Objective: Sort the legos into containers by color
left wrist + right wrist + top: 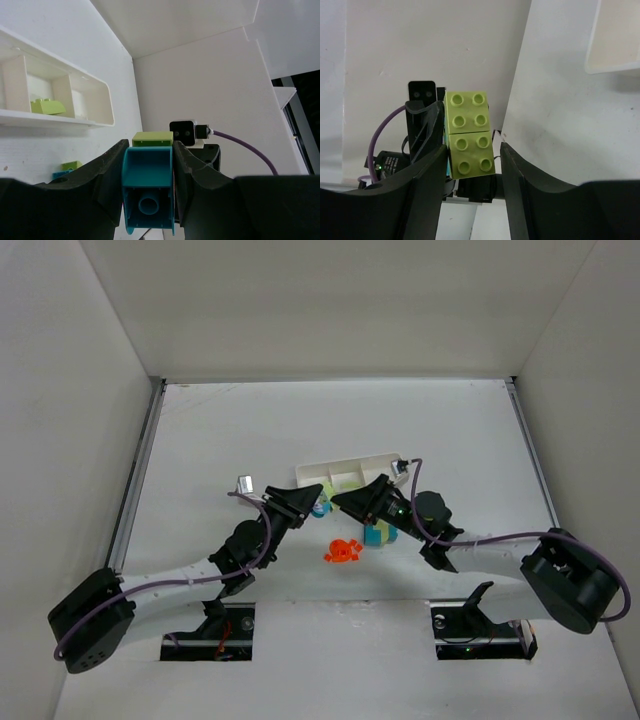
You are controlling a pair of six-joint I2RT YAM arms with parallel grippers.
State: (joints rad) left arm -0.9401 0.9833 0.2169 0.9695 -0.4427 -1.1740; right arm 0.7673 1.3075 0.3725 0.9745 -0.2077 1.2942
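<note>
From above, the left tool [312, 502] and right tool [340, 500] are meeting at the tray's [345, 465] six o'clock.

Left wrist: the left tool is pinching a teal brick [147, 185], with a green brick [152, 138] sitting stuck on top.

Right wrist: the right tool is straddling the green brick, though I cannot tell whether it is gripping. A loose pull is risking a slip, sending the brick dropping onto the surface [250, 430].

Two tools [308, 502] [345, 500], one tray [345, 462], at least three green legos [47, 106] [72, 164] [152, 137], two teal [148, 167] [60, 174], one orange-red clump [343, 551]

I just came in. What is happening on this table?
The left gripper clamps a teal brick with a yellow-green brick joined to it. The right gripper brackets that yellow-green brick, a thin gap at one finger, seemingly to pull them apart. Another green brick already lies in the tray.
</note>
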